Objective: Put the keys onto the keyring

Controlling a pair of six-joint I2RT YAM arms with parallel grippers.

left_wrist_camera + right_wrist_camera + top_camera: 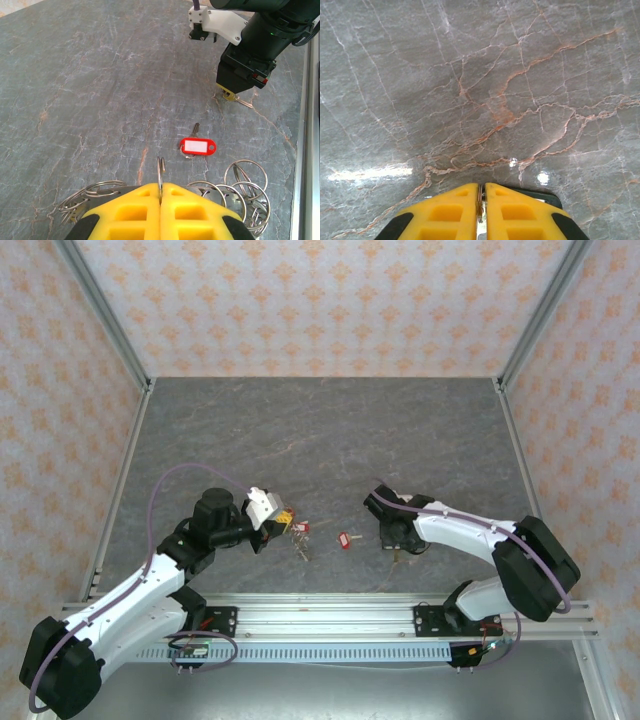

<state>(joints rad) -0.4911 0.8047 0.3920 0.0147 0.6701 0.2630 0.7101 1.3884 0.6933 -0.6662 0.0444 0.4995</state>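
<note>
My left pincer [160, 192] held the ring [160, 172] edge-on, jaws shut. A red key [198, 146] lay just ahead of it. My right pincer [481, 192] was still slightly open around a thin key [479, 206]. I feared either sliver could twist or slip on meeting.

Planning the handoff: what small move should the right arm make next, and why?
Probably close the right gripper slightly: it is still part open around a thin metal piece low at the table, while the left gripper holds the keyring upright.

Grey marbled tabletop [320, 430] enclosed by orange-patterned walls [320, 300].
</note>
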